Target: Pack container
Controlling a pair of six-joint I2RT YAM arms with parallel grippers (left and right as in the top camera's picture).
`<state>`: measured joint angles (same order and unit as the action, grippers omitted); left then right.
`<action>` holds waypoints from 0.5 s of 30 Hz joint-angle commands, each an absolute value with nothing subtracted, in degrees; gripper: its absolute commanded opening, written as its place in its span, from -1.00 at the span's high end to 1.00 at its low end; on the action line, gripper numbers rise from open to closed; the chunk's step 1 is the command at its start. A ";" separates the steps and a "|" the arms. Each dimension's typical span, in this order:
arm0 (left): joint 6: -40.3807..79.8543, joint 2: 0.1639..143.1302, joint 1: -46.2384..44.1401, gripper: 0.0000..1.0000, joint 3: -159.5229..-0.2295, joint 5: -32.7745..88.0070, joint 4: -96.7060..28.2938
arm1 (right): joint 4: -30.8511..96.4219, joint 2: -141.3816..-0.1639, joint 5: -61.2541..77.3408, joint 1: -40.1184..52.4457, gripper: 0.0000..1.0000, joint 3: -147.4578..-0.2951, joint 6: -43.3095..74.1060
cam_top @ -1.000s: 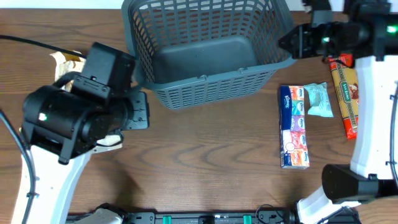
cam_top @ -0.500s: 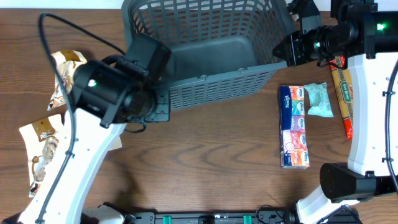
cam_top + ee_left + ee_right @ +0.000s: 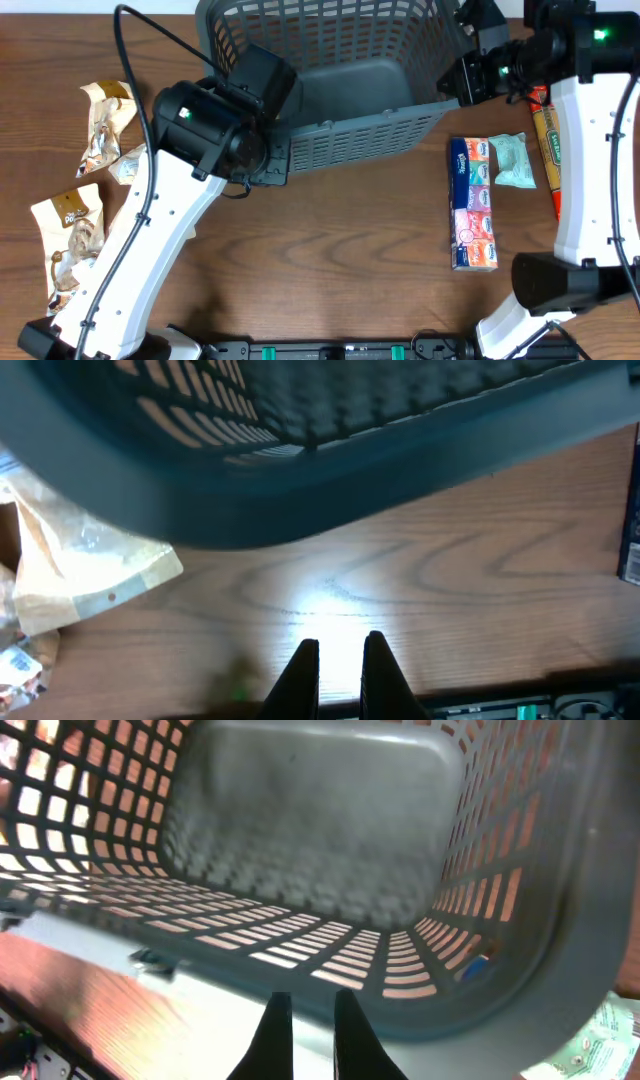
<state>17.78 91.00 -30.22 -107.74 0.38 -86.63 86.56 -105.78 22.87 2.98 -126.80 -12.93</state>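
The container point(image 3: 350, 146), a dark grey slotted basket, stands at the back centre with a bare floor. My left gripper point(image 3: 268, 162) is at its front left corner, largely hidden under the wrist. In the left wrist view the left gripper point(image 3: 340, 652) is shut on nothing above bare wood, below the basket's rim point(image 3: 200, 510). My right gripper point(image 3: 462, 80) hangs at the basket's right rim. Seen from the right wrist, the right gripper point(image 3: 310, 1002) is shut and empty over the near rim, facing the container's inside point(image 3: 300, 810).
Brown snack packets point(image 3: 105, 125) point(image 3: 65, 240) and a small one point(image 3: 130, 165) lie at the left. To the right of the basket lie a long tissue pack point(image 3: 472, 205), a pale green packet point(image 3: 513, 160) and a red-and-yellow packet point(image 3: 553, 150).
My left arm has swung right and back to the basket's front left corner, uncovering the packets at the left. My right gripper has shifted slightly along the right rim.
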 commanded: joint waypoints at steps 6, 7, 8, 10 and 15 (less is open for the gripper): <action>13.91 91.64 -30.35 0.89 -104.71 -0.51 -84.27 | 86.74 -108.95 22.50 3.44 0.98 -127.72 -15.33; 13.91 91.64 -30.35 0.89 -104.25 -0.51 -83.74 | 86.76 -109.40 22.50 3.44 0.97 -127.72 -15.35; 13.80 91.64 -30.35 0.89 -103.83 -0.51 -83.35 | 86.76 -109.73 22.50 3.44 0.97 -127.70 -15.35; 13.69 91.64 -30.35 0.89 -102.85 -0.51 -82.50 | 86.78 -110.48 22.50 3.46 0.98 -127.70 -15.51; 13.69 91.64 -30.33 0.89 -99.44 -0.51 -80.27 | 86.85 -112.49 22.50 3.46 0.97 -127.70 -15.51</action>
<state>14.72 91.18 -30.22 -101.10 0.38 -80.68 86.59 -111.09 22.44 2.98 -126.80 -14.37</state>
